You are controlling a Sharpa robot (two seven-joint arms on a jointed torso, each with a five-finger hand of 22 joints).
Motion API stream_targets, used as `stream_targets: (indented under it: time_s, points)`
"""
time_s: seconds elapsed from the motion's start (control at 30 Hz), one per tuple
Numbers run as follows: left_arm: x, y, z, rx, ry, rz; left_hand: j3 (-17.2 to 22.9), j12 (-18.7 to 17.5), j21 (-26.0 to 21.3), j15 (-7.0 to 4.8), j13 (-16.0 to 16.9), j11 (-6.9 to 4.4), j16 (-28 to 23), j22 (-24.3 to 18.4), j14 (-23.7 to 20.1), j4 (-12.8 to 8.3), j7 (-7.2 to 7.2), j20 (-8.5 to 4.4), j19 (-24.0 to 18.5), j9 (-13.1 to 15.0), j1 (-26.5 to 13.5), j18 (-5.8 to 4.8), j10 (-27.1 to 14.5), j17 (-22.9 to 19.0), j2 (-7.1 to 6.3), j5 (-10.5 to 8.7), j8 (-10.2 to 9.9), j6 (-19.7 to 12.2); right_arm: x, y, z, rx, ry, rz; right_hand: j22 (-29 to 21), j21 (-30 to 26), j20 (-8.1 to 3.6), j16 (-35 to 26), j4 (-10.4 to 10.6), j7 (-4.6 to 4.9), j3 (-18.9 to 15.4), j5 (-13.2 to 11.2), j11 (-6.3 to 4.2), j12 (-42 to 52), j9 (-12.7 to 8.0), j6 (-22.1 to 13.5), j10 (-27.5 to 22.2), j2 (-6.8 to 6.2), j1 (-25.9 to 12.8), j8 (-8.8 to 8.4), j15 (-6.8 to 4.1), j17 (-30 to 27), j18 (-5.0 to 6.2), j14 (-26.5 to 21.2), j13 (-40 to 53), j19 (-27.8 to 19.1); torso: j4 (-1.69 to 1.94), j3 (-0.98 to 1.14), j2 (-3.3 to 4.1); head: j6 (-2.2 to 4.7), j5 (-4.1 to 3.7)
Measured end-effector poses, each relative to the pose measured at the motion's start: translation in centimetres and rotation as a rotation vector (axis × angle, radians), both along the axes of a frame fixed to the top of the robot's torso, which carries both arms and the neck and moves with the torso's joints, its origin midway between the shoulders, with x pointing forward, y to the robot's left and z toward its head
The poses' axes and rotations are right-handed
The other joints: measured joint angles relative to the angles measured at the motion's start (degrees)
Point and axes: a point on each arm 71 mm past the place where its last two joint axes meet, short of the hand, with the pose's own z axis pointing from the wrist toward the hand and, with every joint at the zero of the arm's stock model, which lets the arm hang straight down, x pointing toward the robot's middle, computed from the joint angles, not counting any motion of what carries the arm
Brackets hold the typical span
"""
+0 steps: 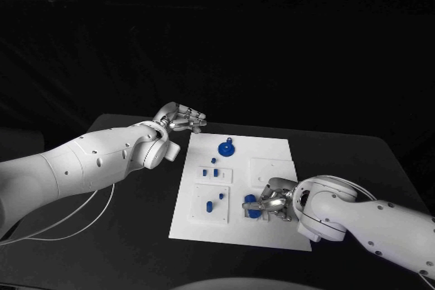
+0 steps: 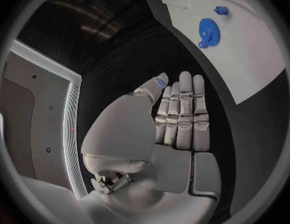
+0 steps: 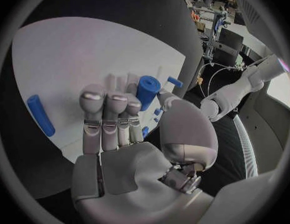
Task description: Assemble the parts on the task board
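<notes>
Blue and smooth, a short cylindrical peg [image 3: 147,90] sits gripped in the right robot hand [image 1: 268,205], low over the white task board [image 1: 272,148] near its right side. This looks like the insertion step; next it calls for letting go of the peg and drawing the hand back. The left robot hand [image 1: 181,120] hovers empty, fingers straight, off the board's far-left corner, near the toothed blue gear [image 1: 227,148].

From my seat the head view is dim: only the white task board [image 1: 272,170] and arms catch light, and the black table [image 1: 118,195] sinks into darkness. Both wrist views bend straight edges hard inside dark circular frames. Soft glare streaks the tabletop near my left hand [image 2: 176,119].
</notes>
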Motion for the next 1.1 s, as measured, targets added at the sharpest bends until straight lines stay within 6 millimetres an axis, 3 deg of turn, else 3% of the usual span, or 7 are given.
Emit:
stream_targets:
  time_s: [0.07, 0.27, 0.37, 0.6, 0.73, 0.83, 1.1]
  points:
    - [0.0, 0.0, 0.0, 0.000, 0.000, 0.000, 0.00, 0.00, 0.00, 0.00, 0.00, 0.00, 0.00, 0.00, 0.00, 0.00, 0.00, 0.00, 0.00, 0.00, 0.00, 0.00, 0.00, 0.00, 0.00, 0.00, 0.00, 0.00, 0.0, 0.0, 0.0, -0.001, -0.001, 0.001, 0.04, 0.00, 0.00, 0.00, 0.46, 0.00, -4.27, 0.00, 0.00, -0.27, -0.09, 0.00, 0.00, 0.24, -0.24, 0.00, 0.00, 0.07, -0.01, 0.00, 0.00, 0.00, -0.03, 0.00, 0.00, 0.04, 0.00]
    - [0.0, 0.0, 0.0, 0.000, 0.000, 0.000, 0.00, 0.00, 0.00, 0.00, 0.00, 0.00, 0.00, 0.00, 0.00, 0.00, 0.00, 0.00, 0.00, 0.00, 0.00, 0.00, 0.00, 0.00, 0.00, 0.00, 0.00, 0.00, -0.1, 0.0, 0.0, -0.001, -0.004, 0.002, 0.21, 0.00, 0.00, 0.00, -0.21, 0.01, -15.79, 0.00, 0.00, -0.28, -0.33, 0.01, -0.01, 5.32, 0.88, 0.00, 0.00, 0.34, 0.00, 0.00, 0.00, 0.00, -0.06, 0.03, 0.00, 0.10, -0.17]
    - [0.0, 0.0, 0.0, 0.000, 0.001, 0.000, 0.17, 0.00, 0.00, 0.00, 0.00, 0.00, 0.00, -0.17, 0.00, 0.16, 0.00, 0.00, 0.00, 0.00, 0.00, 0.00, 0.00, 0.00, 0.00, 0.00, 0.00, 0.00, -0.1, 0.0, 0.0, -0.001, -0.006, 0.001, 0.30, 0.00, 0.21, 0.00, -3.58, 0.13, -22.04, 0.40, -0.01, -0.28, -0.20, -0.12, -0.01, 8.99, 0.68, -0.03, 0.00, 0.34, 0.00, -0.01, -0.18, 0.21, -0.05, 0.04, 0.00, 0.14, -0.22]
    - [0.0, 0.0, 0.0, 0.000, 0.001, 0.001, 0.17, 0.00, 0.00, 0.00, 0.00, 0.00, 0.00, -0.23, 0.00, 0.17, 0.00, 0.00, 0.00, 0.00, 0.00, 0.00, 0.00, 0.00, 0.00, 0.00, 0.00, 0.00, -0.4, -0.2, 0.2, 0.003, -0.009, -0.002, 0.33, 0.00, 0.21, 0.00, -4.23, 0.24, -23.08, 1.21, -0.01, -0.28, 0.00, -0.32, -0.02, 9.14, 0.53, -0.50, 0.01, 0.34, 0.00, -0.01, -0.18, 0.21, -0.05, 0.05, 0.00, 0.26, -0.25]
    - [0.0, 0.1, 0.0, 0.001, 0.001, 0.001, 0.17, 0.00, 0.00, 0.00, 0.00, 0.00, 0.00, -0.23, 0.00, 0.16, 0.01, 0.00, 0.00, 0.00, 0.00, 0.00, 0.00, 0.00, 0.00, 0.00, 0.00, 0.01, -0.7, -0.3, 0.2, 0.007, -0.006, -0.001, 0.35, 0.06, 0.21, 0.00, -5.01, -0.02, -23.86, 8.64, -0.01, -0.16, 0.39, -0.05, -0.02, 9.83, 1.22, -0.50, 0.01, 0.34, 0.00, -0.01, -0.24, 0.21, -0.04, 0.05, 0.00, 0.34, -0.26]
    - [0.0, 0.1, 0.0, 0.001, 0.002, 0.002, 0.17, 0.00, 0.00, 0.00, 0.00, 0.00, 0.00, -0.22, 0.00, 0.16, 0.01, 0.00, 0.00, 0.00, 0.00, 0.00, 0.00, 0.00, 0.00, 0.00, 0.00, 0.00, -0.9, -0.5, 0.3, 0.010, -0.005, -0.004, 0.38, 0.22, 0.21, 0.00, -5.35, -0.02, -24.69, 11.28, -0.01, -0.04, 0.73, -0.05, -0.02, 10.17, 1.56, -0.50, 0.01, 0.33, 0.00, -0.01, -0.25, 0.21, -0.04, 0.05, 0.00, 0.39, -0.31]
    - [0.0, 0.2, 0.0, 0.002, 0.002, 0.003, 0.17, 0.00, 0.00, 0.00, 0.00, 0.00, 0.00, -0.23, 0.00, 0.16, 0.01, 0.00, 0.00, 0.00, 0.00, 0.00, 0.00, -0.01, 0.00, 0.00, 0.00, 0.01, -1.2, -1.1, 0.7, 0.019, -0.002, -0.013, 0.37, 0.22, 0.21, 0.00, -5.26, -0.02, -25.07, 12.01, -0.01, -0.04, 0.88, -0.05, -0.01, 10.17, 1.56, -0.50, 0.01, 0.31, 0.00, -0.01, -0.33, 0.21, -0.05, 0.05, -0.02, 0.55, -0.35]
